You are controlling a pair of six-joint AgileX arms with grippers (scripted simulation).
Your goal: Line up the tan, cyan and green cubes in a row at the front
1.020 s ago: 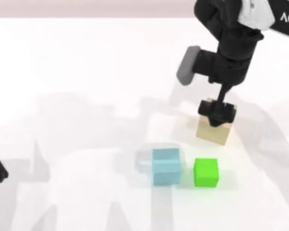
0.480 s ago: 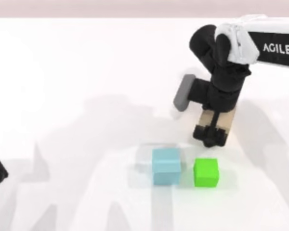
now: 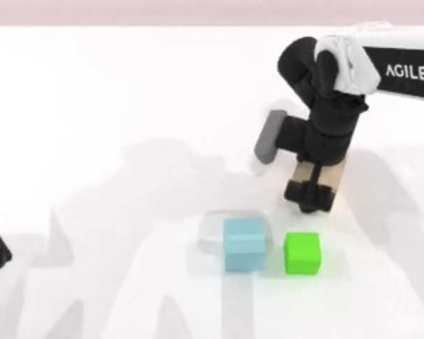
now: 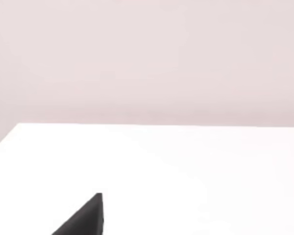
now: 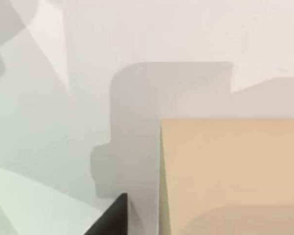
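A: Where does the right arm stand?

B: It reaches in from the top view's right edge, its white link lying level, then bends at a dark elbow and points straight down. The right gripper hangs just behind the green cube and to the right of the cyan cube.

A: Is it holding anything?

B: No. Its fingers are not clamped on the tan cube, of which only slivers show in the top view, to either side of the wrist. In the right wrist view the tan cube fills much of the picture, with one dark fingertip beside its edge.

A: Is that cube on the table?

B: Yes, it rests on the white table; its shadow falls on the surface close beside it.

A: And the other two cubes?

B: They sit side by side near the front, cyan to the left, green to the right, with a narrow gap between them.

A: The left arm?

B: It is parked at the top view's left edge, only a dark piece showing. In the left wrist view one dark tip of the left gripper shows above bare table; I cannot tell how it is set.
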